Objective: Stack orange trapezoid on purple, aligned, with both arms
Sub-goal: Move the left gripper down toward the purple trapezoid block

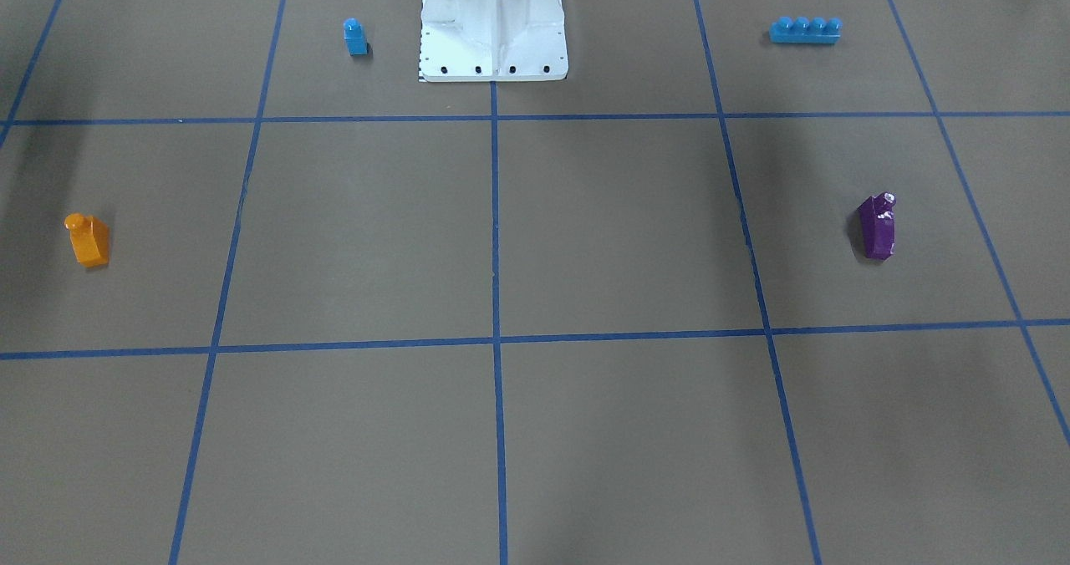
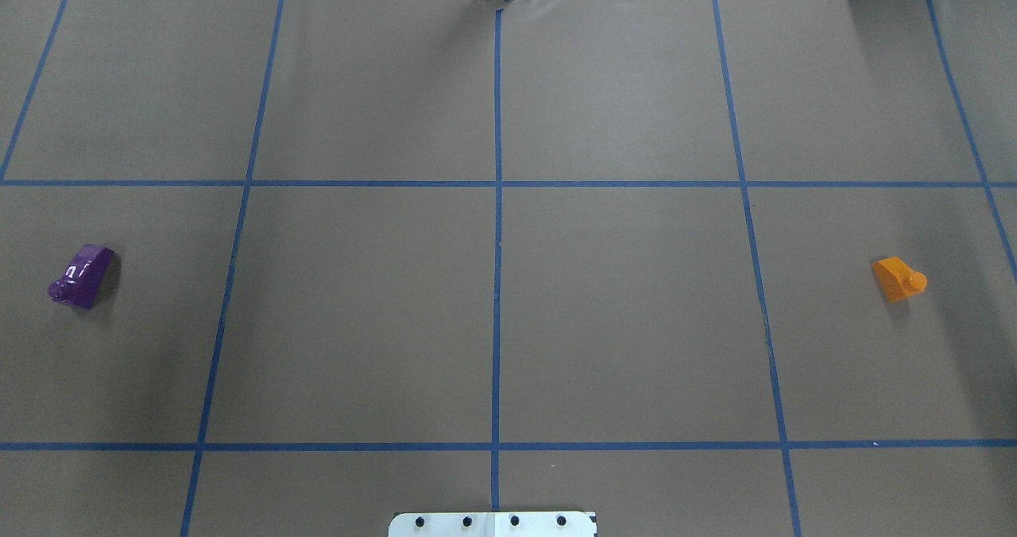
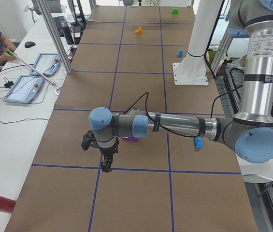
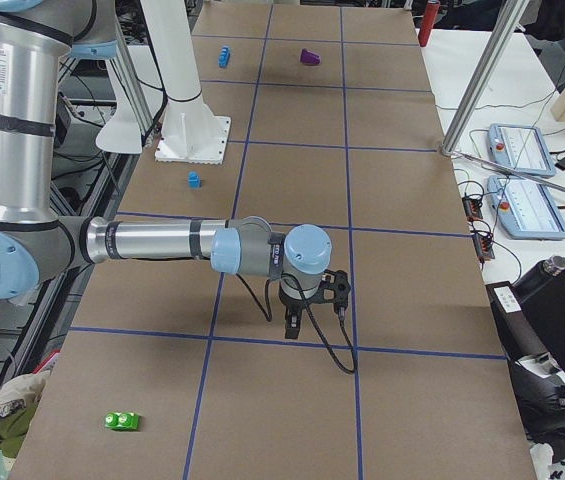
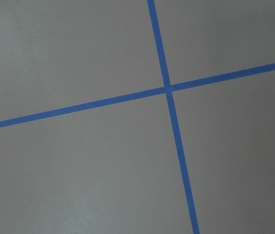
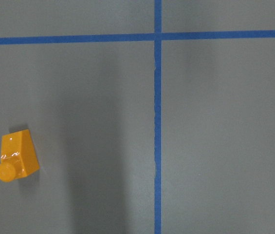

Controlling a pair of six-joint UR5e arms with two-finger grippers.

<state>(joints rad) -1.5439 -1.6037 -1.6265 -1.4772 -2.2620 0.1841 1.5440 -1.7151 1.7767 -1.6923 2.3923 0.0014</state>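
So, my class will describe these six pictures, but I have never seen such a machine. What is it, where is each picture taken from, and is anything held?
It is a robot with two arms on a white base, at a brown table gridded with blue tape. Two pictures look down on the table: one from behind the robot, one facing it. Two are taken from the table's ends and show the left arm and the right arm stretched over it. Two come from wrist cameras. On the table lie the orange trapezoid, the purple brick, a small blue brick, a long blue brick and a green brick. The orange and purple ones lie free, far apart, so neither is held.
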